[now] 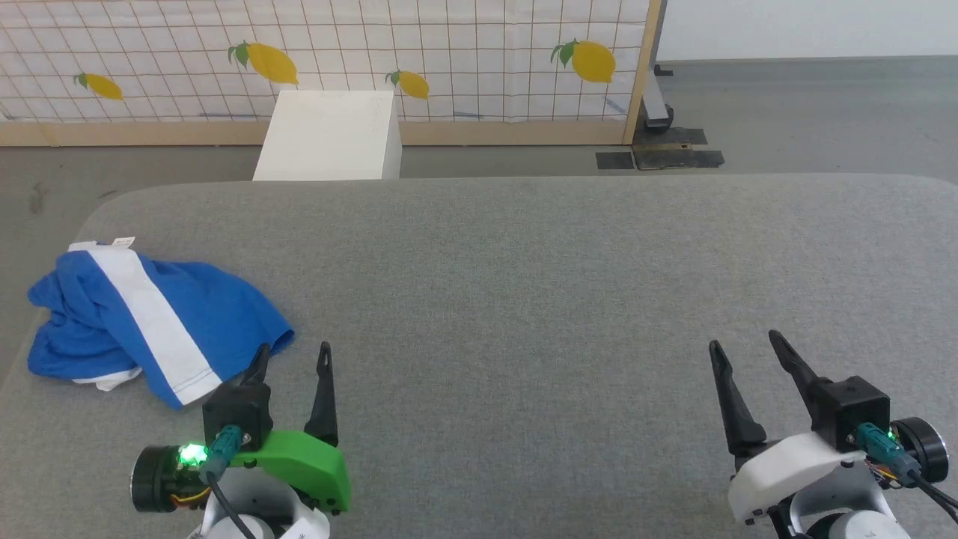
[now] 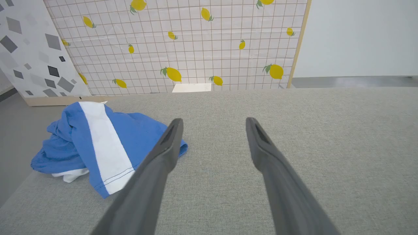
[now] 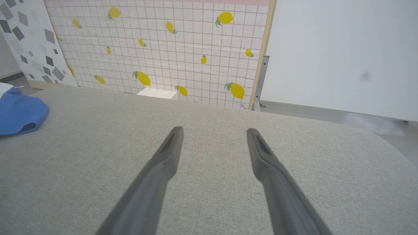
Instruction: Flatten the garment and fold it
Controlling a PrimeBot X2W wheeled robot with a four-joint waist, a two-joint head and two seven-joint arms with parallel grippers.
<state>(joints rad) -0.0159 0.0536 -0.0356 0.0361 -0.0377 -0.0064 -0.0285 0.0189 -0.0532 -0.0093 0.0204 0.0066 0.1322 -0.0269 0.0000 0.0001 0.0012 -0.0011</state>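
Bunched at frame left, the garment point(image 1: 157, 322) awaits flattening — left gripper point(image 1: 293, 348) and right gripper point(image 1: 745, 339) poised below, jaws wide open, empty.

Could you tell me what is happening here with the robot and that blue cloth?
A two-armed robot is about to flatten and fold blue shorts with a white side stripe. They lie crumpled near the left edge of the grey padded surface, not gripped. The left gripper is open right by their near hem; the right gripper is open too, well away over bare surface. Nothing is held.
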